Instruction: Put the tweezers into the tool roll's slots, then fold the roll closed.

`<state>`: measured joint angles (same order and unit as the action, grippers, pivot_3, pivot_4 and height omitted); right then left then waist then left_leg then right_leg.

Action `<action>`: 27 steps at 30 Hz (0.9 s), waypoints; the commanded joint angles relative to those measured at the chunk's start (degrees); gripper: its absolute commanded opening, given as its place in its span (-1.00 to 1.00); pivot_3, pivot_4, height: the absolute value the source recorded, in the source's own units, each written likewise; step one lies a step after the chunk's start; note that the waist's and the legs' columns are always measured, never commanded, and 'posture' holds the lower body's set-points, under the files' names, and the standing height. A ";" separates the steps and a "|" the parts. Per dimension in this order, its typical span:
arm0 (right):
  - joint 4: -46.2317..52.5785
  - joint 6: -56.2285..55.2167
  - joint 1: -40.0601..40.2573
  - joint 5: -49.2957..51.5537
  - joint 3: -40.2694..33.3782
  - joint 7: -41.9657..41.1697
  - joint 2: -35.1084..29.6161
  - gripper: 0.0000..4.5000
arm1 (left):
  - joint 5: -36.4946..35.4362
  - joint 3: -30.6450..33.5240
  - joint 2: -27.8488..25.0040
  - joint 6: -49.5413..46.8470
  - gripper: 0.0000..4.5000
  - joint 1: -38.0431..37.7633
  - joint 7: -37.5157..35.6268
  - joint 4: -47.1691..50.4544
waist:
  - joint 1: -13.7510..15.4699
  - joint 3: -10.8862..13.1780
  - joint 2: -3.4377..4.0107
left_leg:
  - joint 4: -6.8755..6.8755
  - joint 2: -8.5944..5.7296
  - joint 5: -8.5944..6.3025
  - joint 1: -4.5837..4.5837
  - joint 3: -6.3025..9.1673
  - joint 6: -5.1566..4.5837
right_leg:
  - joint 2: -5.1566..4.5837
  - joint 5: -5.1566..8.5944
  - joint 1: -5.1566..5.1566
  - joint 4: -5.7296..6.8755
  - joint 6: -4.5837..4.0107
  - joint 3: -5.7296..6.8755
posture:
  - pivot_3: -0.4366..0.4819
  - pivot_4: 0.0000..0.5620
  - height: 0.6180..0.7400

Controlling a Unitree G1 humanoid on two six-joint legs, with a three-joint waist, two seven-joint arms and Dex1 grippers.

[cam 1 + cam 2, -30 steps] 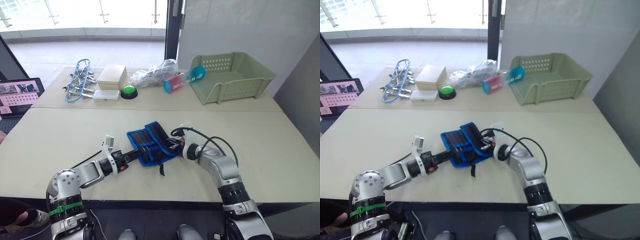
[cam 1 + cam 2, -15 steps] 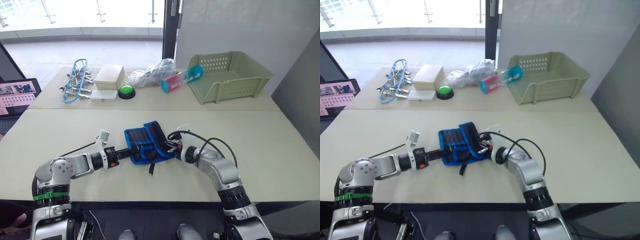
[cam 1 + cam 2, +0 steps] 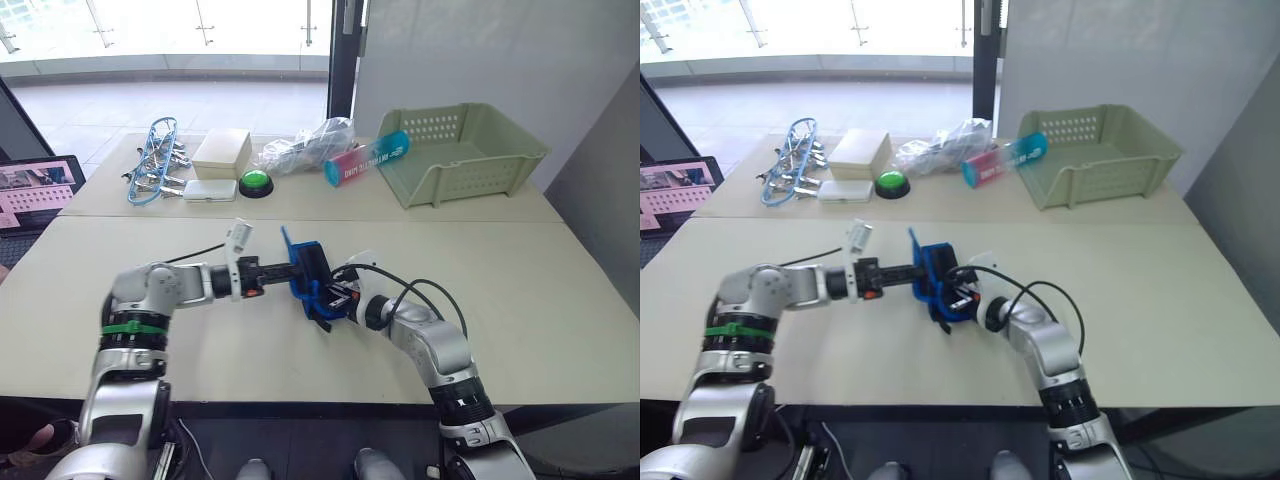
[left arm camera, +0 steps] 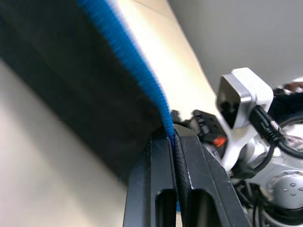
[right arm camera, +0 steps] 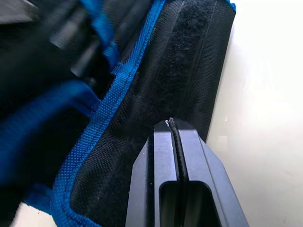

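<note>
Beige tabletop (image 3: 560, 300) carries the tool roll (image 3: 308, 278), now raised half-folded; left pincer (image 3: 287, 270) clamps its blue edging and right pincer (image 3: 330, 297) its black fabric, so closing has begun.

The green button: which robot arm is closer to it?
Left. The left end effector holds the tool roll just in front of the green button; the right end effector is farther back toward the robot.
</note>
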<state>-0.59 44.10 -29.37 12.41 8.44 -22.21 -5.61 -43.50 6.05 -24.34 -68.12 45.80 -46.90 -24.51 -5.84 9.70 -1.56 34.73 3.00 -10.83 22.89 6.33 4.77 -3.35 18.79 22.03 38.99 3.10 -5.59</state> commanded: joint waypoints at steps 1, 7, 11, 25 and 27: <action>-2.51 3.78 1.83 0.14 1.28 -0.20 -0.01 -1.00 | 1.83 0.73 4.15 4.01 -0.98 0.76 2.27 -1.68 | 0.02 0.00 0.00 | -0.02 0.01 0.00 -0.02 0.00 0.00 | 0.01 0.00 0.01 0.02 0.00 0.01 | -0.05 -0.47 1.00; 0.23 4.73 2.08 2.27 -1.95 -0.31 -0.18 -1.00 | 6.57 0.12 9.04 9.60 -0.98 1.17 5.17 -7.33 | 0.44 0.00 0.00 | 0.02 -0.02 0.00 0.06 0.00 0.00 | -0.03 0.00 0.01 0.01 0.00 0.01 | -0.05 -0.47 1.00; 4.07 7.01 0.94 7.73 -9.16 0.28 1.06 -1.00 | 10.17 -1.56 11.15 13.27 -0.98 0.52 5.58 -10.13 | 1.12 0.00 0.00 | 0.04 -0.05 0.01 0.13 0.01 0.01 | -0.05 0.00 0.01 -0.01 0.01 0.02 | -0.05 -0.47 1.00; 15.68 6.58 4.43 15.14 -10.74 -5.65 -4.64 -1.00 | 13.54 -1.71 14.61 14.22 -0.57 2.39 5.23 -14.60 | 2.81 0.01 0.02 | 0.15 -0.15 0.01 0.30 0.01 0.01 | -0.11 -0.02 0.00 -0.16 0.10 0.02 | -0.05 -0.47 1.00; 16.37 6.48 5.20 15.51 -10.84 -5.72 -4.93 -1.00 | 13.23 -1.81 14.61 13.16 -0.28 2.25 4.61 -13.60 | 2.85 0.01 0.03 | 0.15 -0.15 0.01 0.28 0.01 0.02 | -0.11 -0.02 0.00 -0.15 0.10 0.02 | -0.05 -0.47 1.00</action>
<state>13.24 51.60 -24.06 26.26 -2.44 -27.56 -10.32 -31.75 5.39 -9.93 -53.99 48.93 -43.45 -37.12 -2.99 9.71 -1.53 34.88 2.85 -10.81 23.17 6.34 4.79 -3.47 18.77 22.03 38.85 3.20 -5.58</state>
